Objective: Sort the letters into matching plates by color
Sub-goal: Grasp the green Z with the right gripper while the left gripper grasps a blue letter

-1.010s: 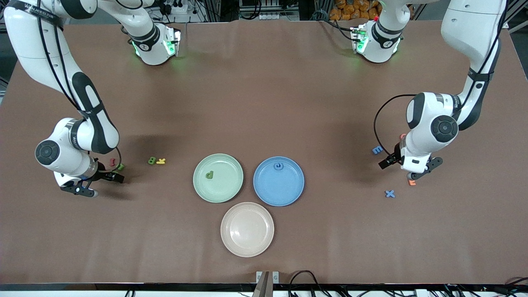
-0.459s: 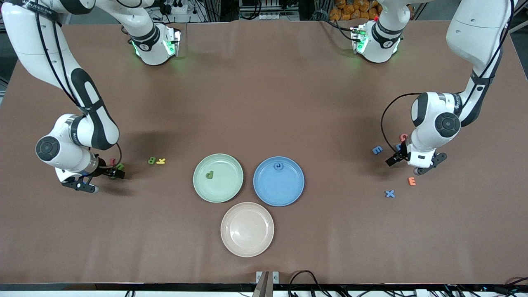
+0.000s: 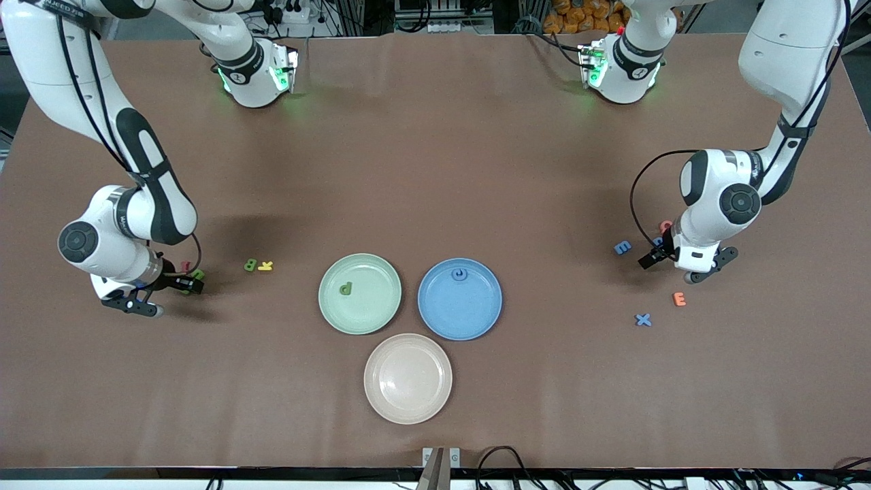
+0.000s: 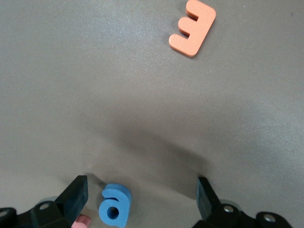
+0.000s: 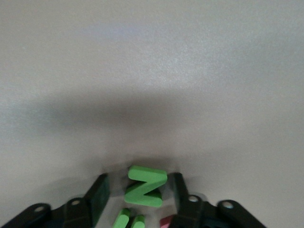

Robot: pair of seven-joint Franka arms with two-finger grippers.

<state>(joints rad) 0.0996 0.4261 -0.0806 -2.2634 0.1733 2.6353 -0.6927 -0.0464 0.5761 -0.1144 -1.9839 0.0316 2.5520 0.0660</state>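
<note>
The right pincer [image 5: 138, 194] sat low on the surface, fingers closing around a green N [image 5: 145, 186]. The left pincer [image 4: 142, 199] stood wide open around a blue rounded letter [image 4: 114, 211], not touching it, near the orange E [image 4: 192, 27].

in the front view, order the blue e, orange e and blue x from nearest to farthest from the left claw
From the left claw:
1. Orange E, just nearer the front camera than the claw.
2. Blue E, beside it toward the plates.
3. Blue X, nearest the front camera of the three.
</note>
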